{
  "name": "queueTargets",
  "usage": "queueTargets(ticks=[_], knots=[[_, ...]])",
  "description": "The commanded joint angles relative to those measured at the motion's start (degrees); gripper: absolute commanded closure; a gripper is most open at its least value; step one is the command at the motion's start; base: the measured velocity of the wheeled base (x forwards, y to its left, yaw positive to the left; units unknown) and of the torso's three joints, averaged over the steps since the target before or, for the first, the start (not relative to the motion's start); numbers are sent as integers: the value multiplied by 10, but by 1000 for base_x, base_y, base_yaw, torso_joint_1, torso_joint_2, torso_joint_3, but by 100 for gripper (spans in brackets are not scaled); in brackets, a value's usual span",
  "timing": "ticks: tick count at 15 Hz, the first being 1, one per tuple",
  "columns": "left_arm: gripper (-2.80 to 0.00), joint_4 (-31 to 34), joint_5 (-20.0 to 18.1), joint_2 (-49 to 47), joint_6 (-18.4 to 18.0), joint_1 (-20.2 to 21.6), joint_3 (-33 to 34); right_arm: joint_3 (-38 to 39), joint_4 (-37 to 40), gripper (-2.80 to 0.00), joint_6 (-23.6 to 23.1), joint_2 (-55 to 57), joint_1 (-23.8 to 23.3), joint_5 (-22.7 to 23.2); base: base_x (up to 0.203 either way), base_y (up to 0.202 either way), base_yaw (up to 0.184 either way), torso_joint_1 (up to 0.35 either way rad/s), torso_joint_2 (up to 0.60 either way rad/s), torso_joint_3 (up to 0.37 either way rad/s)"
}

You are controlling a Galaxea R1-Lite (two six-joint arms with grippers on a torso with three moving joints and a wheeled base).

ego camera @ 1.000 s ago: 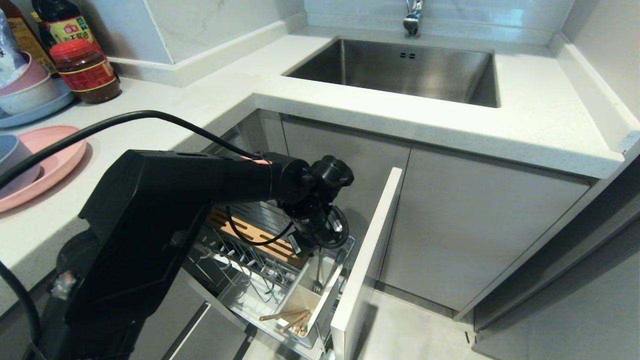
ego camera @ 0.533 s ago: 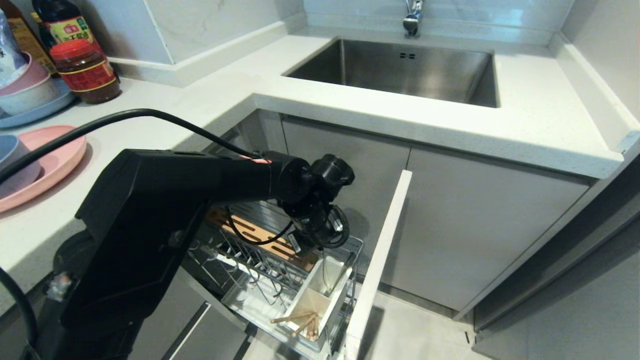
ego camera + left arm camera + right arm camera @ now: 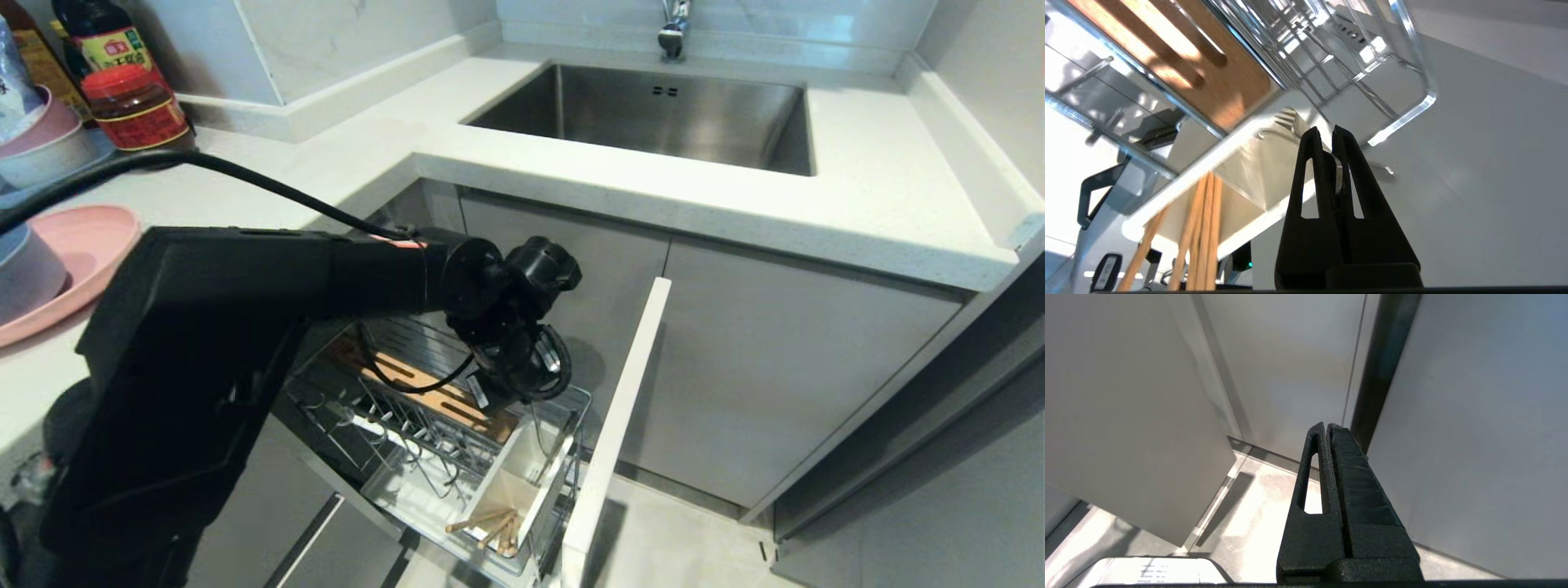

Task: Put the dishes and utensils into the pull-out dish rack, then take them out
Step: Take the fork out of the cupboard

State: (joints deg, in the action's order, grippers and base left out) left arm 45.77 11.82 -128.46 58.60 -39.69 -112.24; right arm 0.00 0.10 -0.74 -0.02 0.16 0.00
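Note:
The pull-out dish rack (image 3: 424,441) stands drawn out below the counter, its pale-grey front (image 3: 620,408) on the right. Its white utensil box (image 3: 506,482) holds the wooden chopsticks (image 3: 490,523) in the near compartment. My left gripper (image 3: 1327,132) reaches down into the far compartment. It is shut on the handle of the metal fork (image 3: 1284,118), whose tines show just past the fingertips. The chopsticks (image 3: 1204,228) lean beside it. The pink plate (image 3: 82,245) and the blue-grey bowl (image 3: 24,273) sit on the counter at left. My right gripper (image 3: 1326,426) hangs shut, parked beside cabinet fronts.
A wooden slotted board (image 3: 424,392) lies at the rack's back. The sink (image 3: 653,114) and tap (image 3: 674,28) are at the rear. Sauce jars (image 3: 135,110) and a blue plate stacked with bowls (image 3: 45,139) stand at the counter's far left. A black cable (image 3: 245,175) loops over my left arm.
The left gripper has closed on the fork's handle. The rack and its front have shifted a little to the right. My left arm's bulk has drawn back toward the left.

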Motion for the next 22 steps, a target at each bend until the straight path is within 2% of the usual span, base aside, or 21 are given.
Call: queueTargets(ticks=[1, 6, 13, 22], knots=[[0, 11, 1, 34, 4, -8, 0, 0, 0, 0, 0, 0, 0, 0, 0, 0, 0, 0, 0, 0], [0, 34, 3, 69, 3, -19, 1, 0, 0, 0, 0, 0, 0, 0, 0, 0, 0, 0, 0, 0], [0, 44, 71, 96, 1, -24, 1, 0, 0, 0, 0, 0, 0, 0, 0, 0, 0, 0, 0, 0], [0, 56, 76, 166, -6, -29, 2, 0, 0, 0, 0, 0, 0, 0, 0, 0, 0, 0, 0, 0]])
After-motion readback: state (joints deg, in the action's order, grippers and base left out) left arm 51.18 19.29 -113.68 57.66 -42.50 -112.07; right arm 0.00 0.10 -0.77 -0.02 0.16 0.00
